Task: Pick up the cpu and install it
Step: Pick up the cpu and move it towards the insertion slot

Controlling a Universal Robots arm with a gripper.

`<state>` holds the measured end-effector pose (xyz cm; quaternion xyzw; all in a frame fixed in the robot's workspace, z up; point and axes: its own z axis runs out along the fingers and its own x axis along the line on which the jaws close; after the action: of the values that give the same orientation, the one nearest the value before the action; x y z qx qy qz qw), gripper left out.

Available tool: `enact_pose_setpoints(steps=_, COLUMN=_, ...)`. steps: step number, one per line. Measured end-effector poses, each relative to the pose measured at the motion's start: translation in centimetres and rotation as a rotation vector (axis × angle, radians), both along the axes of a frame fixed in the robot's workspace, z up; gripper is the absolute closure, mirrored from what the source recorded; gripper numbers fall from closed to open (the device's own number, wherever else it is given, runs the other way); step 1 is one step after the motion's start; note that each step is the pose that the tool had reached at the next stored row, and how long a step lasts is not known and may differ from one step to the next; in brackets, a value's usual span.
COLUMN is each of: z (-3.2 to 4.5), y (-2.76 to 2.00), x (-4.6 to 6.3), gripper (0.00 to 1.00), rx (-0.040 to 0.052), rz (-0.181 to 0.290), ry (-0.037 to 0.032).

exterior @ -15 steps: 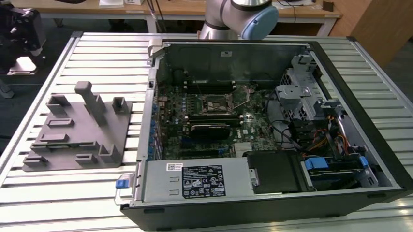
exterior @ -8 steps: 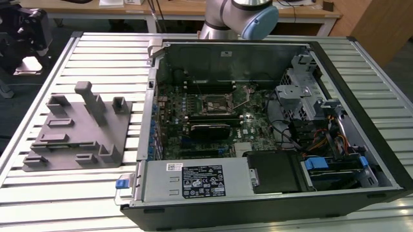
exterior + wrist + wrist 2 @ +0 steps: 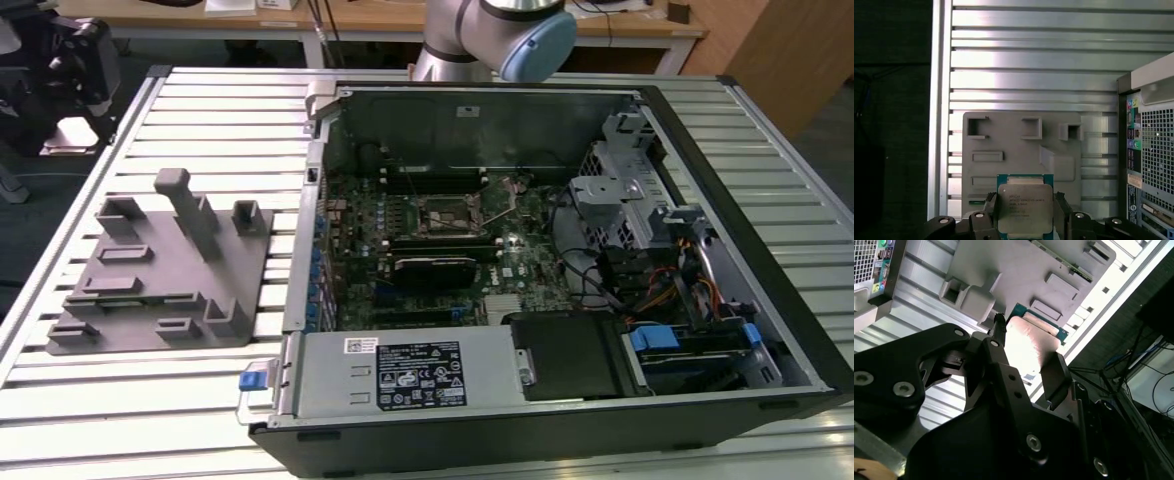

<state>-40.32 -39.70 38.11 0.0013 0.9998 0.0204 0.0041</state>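
Note:
The cpu [image 3: 1025,206], a flat square chip with a silver metal top and a green edge, sits between my gripper's [image 3: 1026,212] two black fingers [image 3: 991,209], which are shut on its opposite sides. It hangs well above the grey fixture plate [image 3: 1014,145]. In the second wrist view the cpu [image 3: 1029,345] glares bright between the fingers [image 3: 1053,376], with the fixture [image 3: 1019,275] behind it. The black-framed motherboard socket [image 3: 447,213] lies in the middle of the open computer case [image 3: 547,250]. The arm [image 3: 497,35] stands at the far end of the case.
The grey fixture plate [image 3: 160,275] with raised blocks rests on the slatted metal table [image 3: 200,110] at the exterior view's left of the case. The case's perforated rear panel [image 3: 1154,150] stands close beside the fixture. Drive cages and cables [image 3: 654,250] crowd the case's right side.

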Motion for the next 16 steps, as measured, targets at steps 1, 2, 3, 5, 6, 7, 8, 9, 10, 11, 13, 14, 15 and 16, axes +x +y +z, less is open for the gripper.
enact_pose_setpoints(steps=1, z=0.0, y=0.0, x=0.1, gripper=0.47, rx=0.0, rz=0.0, ry=0.0)
enact_pose_setpoints(steps=2, z=0.0, y=0.0, x=0.3, gripper=0.47, rx=0.0, rz=0.0, ry=0.0)
enact_pose_setpoints(steps=3, z=0.0, y=0.0, x=0.4, gripper=0.47, rx=0.0, rz=0.0, ry=-0.0001)
enact_pose_setpoints(steps=5, z=0.0, y=0.0, x=0.7, gripper=0.47, rx=0.0, rz=0.0, ry=0.0)
enact_pose_setpoints(steps=6, z=-0.01, y=0.0, x=0.8, gripper=0.47, rx=0.0, rz=0.0, ry=-0.0001)
enact_pose_setpoints(steps=7, z=0.0, y=0.0, x=0.9, gripper=0.47, rx=0.0, rz=0.0, ry=0.0)
enact_pose_setpoints(steps=8, z=0.0, y=0.0, x=1.1, gripper=0.47, rx=0.0, rz=0.0, ry=0.0)
enact_pose_setpoints(steps=9, z=0.0, y=0.0, x=1.2, gripper=0.47, rx=0.0, rz=0.0, ry=0.0)
enact_pose_setpoints(steps=10, z=0.0, y=0.0, x=1.3, gripper=0.47, rx=0.0, rz=0.0, ry=0.0)
enact_pose_setpoints(steps=11, z=0.0, y=0.0, x=1.5, gripper=0.47, rx=0.0, rz=0.0, ry=0.0)
enact_pose_setpoints(steps=13, z=0.0, y=0.0, x=1.7, gripper=0.47, rx=0.0, rz=0.0, ry=0.0)
enact_pose_setpoints(steps=14, z=0.0, y=0.0, x=1.9, gripper=0.47, rx=0.0, rz=0.0, ry=0.0)
enact_pose_setpoints(steps=15, z=0.0, y=0.0, x=2.0, gripper=0.47, rx=0.0, rz=0.0, ry=-0.0001)
enact_pose_setpoints(steps=16, z=0.0, y=0.0, x=2.1, gripper=0.47, rx=0.0, rz=0.0, ry=0.0)
